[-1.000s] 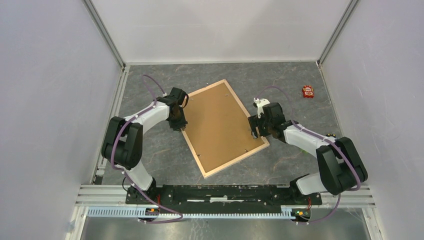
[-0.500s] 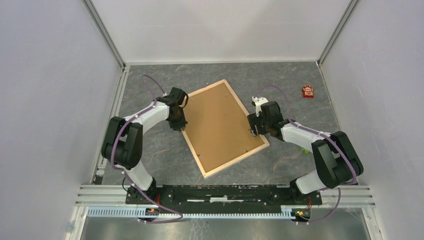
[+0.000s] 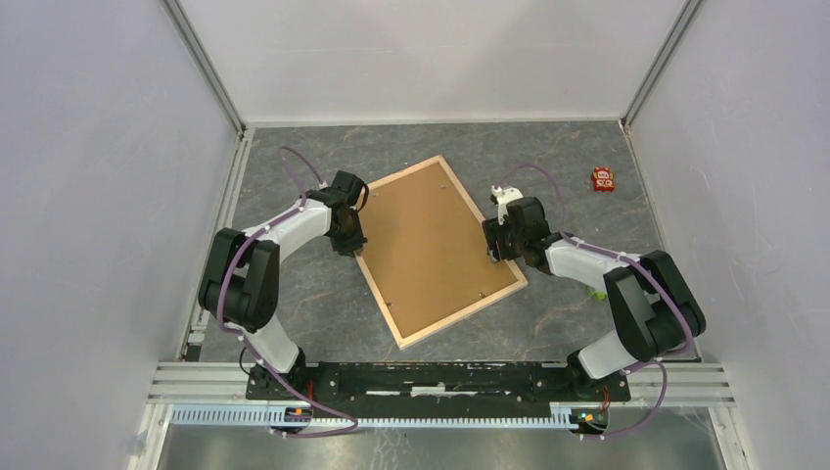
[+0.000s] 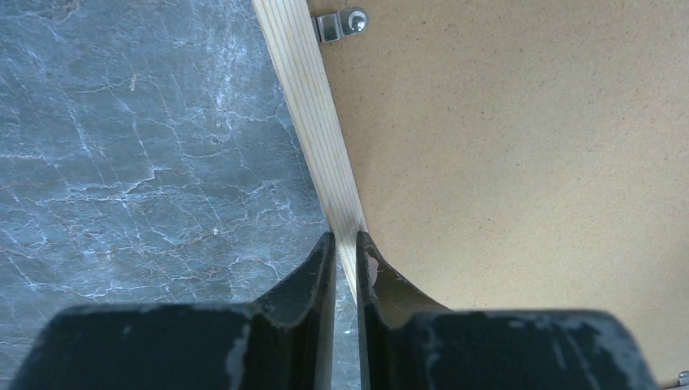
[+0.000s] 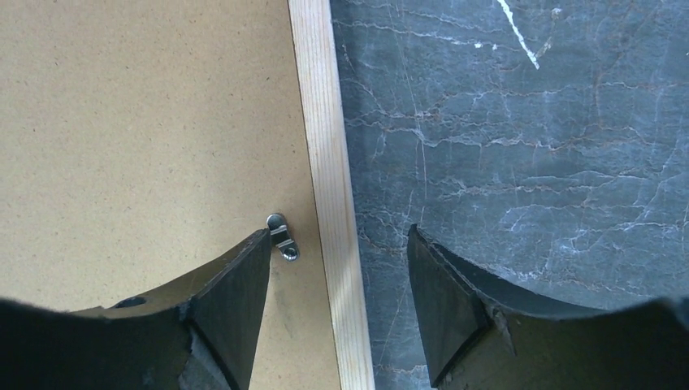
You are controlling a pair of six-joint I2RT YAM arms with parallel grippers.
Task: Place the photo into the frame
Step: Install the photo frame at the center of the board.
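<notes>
The frame (image 3: 460, 314) lies back-up and askew in the middle of the table (image 3: 323, 304). The left gripper (image 4: 345, 244) stays pinched shut on its left rail. The right gripper (image 5: 337, 236) has slid farther along the right rail, its fingers narrower but still open astride it, seemingly not touching.

Frame (image 4: 307, 97) lies on table (image 3: 323, 294) — small object (image 3: 603, 178) (behind-right) apart.

We log a table (image 3: 323, 294) with a dark grey, marble-veined top. Flat on it near the middle, set askew, lies the frame (image 4: 317, 122), its pale rails around a brown backing board (image 3: 431, 245). Well apart, toward the far right corner, we see a small red object (image 3: 603, 178).
</notes>
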